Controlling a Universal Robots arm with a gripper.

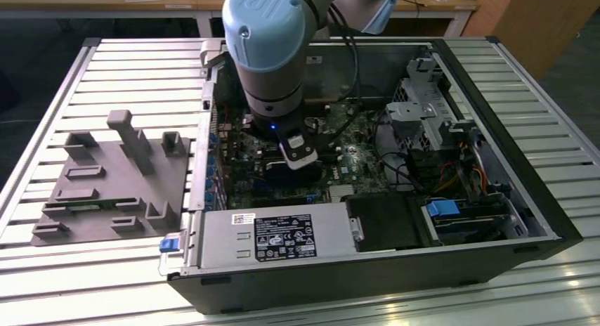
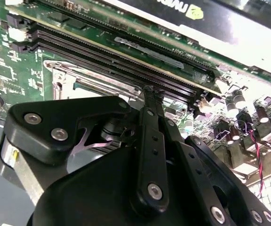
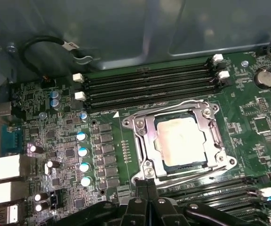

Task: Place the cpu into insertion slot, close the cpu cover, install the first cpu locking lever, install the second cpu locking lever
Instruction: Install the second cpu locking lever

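Observation:
The cpu (image 3: 180,141), a square chip with a silvery lid, lies in the insertion slot (image 3: 224,162) of the dark green motherboard (image 3: 55,113). The cpu cover (image 3: 146,141), a silvery frame, lies flat around the chip. One thin wire lever (image 3: 173,105) runs along the side by the memory slots, and another lever (image 3: 196,176) runs along the opposite side. My gripper (image 3: 147,184) is shut, with its black tips at the socket's corner by that second lever's end and nothing visible between them. The gripper (image 2: 152,92) points down at the socket frame (image 2: 62,77). In the exterior view the gripper (image 1: 298,157) reaches into the open computer case.
Long black memory slots (image 3: 149,84) flank the socket. Blue-topped capacitors (image 3: 81,150) and a coin battery (image 3: 263,77) stand nearby. The case holds a power supply (image 1: 272,238) and a drive cage (image 1: 422,122). A grey fixture tray (image 1: 103,178) sits at the exterior view's left.

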